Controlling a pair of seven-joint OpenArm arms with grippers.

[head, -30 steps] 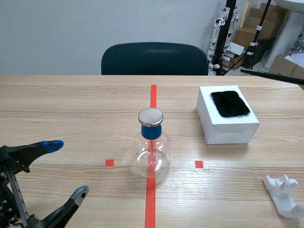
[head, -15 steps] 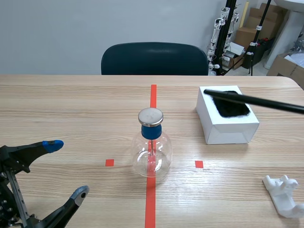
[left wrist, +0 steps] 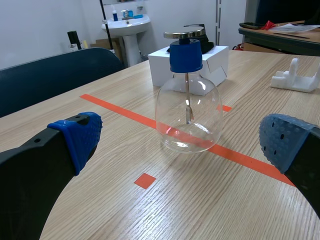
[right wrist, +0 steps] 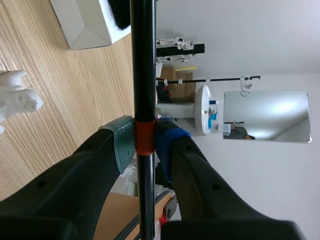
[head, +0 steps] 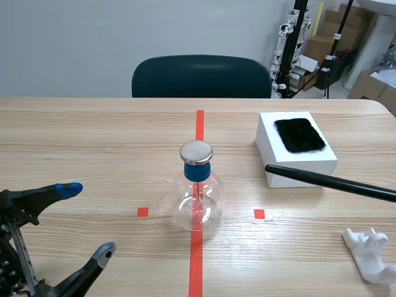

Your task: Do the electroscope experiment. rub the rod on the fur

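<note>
Scene view: rod (head: 328,181) over wooden table (head: 93,136).

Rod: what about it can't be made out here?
- Scene view: the right gripper is cut off by the frame edge; only the rod enters.
- Scene view: whether the rod tip touches the box cannot be told.
- Right wrist view: the rod's far end runs out of frame.
- Left wrist view: the fur is mostly hidden behind the flask.
</note>
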